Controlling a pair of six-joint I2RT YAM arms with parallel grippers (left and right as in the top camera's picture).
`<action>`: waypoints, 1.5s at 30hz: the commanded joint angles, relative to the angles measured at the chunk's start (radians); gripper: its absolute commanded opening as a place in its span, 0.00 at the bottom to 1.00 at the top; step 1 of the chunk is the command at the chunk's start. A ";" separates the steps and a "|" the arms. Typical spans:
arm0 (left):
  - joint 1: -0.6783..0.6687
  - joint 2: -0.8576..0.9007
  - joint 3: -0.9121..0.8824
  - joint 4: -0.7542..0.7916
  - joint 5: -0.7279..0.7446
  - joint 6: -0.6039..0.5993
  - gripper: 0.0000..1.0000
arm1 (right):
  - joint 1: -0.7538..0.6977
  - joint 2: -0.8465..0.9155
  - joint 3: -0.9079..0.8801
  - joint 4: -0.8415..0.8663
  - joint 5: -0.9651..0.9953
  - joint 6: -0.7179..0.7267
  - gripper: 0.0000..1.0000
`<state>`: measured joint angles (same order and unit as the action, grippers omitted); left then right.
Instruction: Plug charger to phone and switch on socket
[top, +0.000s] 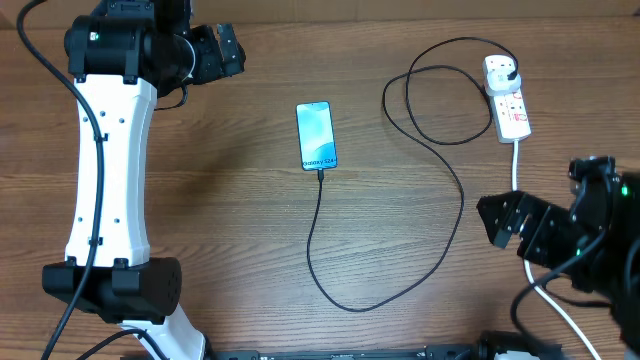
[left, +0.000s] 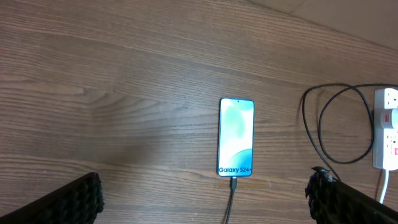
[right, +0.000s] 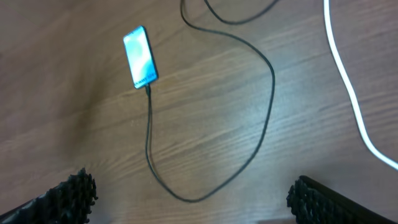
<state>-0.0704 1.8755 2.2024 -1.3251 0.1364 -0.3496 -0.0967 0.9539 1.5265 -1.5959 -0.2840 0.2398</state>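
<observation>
Both tools stand released, holding nothing: the left tool (top: 226, 52) hangs over the far-left part of the wooden surface (top: 230, 210), and the right tool (top: 505, 218) is just beside the white cord (top: 516, 160). The phone (top: 316, 135) lies face up mid-surface, screen lit. The charger (top: 462, 205) meets its bottom edge, and the cable loops right to a white plug seated in the socket (top: 510, 105).

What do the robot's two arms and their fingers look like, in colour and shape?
The left arm has a long white link between black joints, with a thin black wire along it. The right arm looks all black. Gripper fingers are black and ribbed.
</observation>
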 joint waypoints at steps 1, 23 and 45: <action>-0.003 0.005 -0.001 -0.003 -0.013 -0.017 1.00 | 0.006 -0.073 -0.075 0.042 -0.018 -0.013 1.00; -0.003 0.005 -0.001 -0.003 -0.014 -0.017 1.00 | 0.030 -0.425 -0.586 0.547 -0.092 -0.118 1.00; -0.003 0.005 -0.001 -0.003 -0.014 -0.017 1.00 | 0.175 -0.781 -0.982 0.952 0.108 -0.118 1.00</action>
<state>-0.0704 1.8755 2.2024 -1.3247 0.1364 -0.3496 0.0727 0.2230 0.5999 -0.6872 -0.1978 0.1299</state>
